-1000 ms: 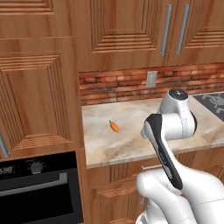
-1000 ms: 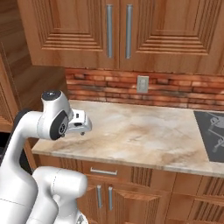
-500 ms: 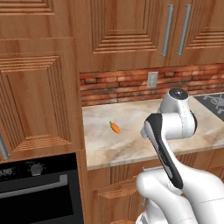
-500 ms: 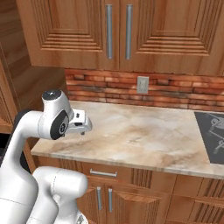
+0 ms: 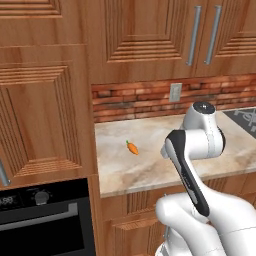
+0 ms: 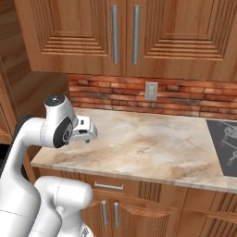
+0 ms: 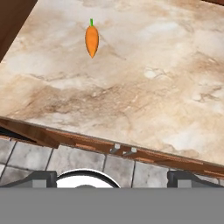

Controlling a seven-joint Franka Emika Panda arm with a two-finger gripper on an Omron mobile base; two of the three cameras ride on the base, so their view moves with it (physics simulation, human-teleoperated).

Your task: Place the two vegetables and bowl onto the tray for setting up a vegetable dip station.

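Observation:
One of the vegetables, a small orange carrot with a green top point(image 5: 132, 148), lies alone on the marble counter point(image 5: 150, 170) near its left end. In the hand view the carrot point(image 7: 91, 40) sits at the upper left, well beyond the fingertips. My gripper point(image 7: 113, 177) hovers above the counter's front edge, short of the carrot. Its two dark fingertips point(image 7: 43, 177) stand far apart with nothing between them, so it is open. From the right base view the hand point(image 6: 85, 132) points over the counter's left part. The bowl and the tray are out of view.
A tall wooden cabinet side point(image 5: 45, 115) walls off the counter's left end, above a black oven point(image 5: 40, 215). A grey stovetop point(image 6: 224, 148) lies at the right. Brick backsplash with an outlet point(image 6: 150, 90) runs behind. Upper cabinets point(image 6: 125, 37) hang overhead.
Both base views have drifted slightly, so the camera moved a little. The carrot lies where it was, and the gripper stays open.

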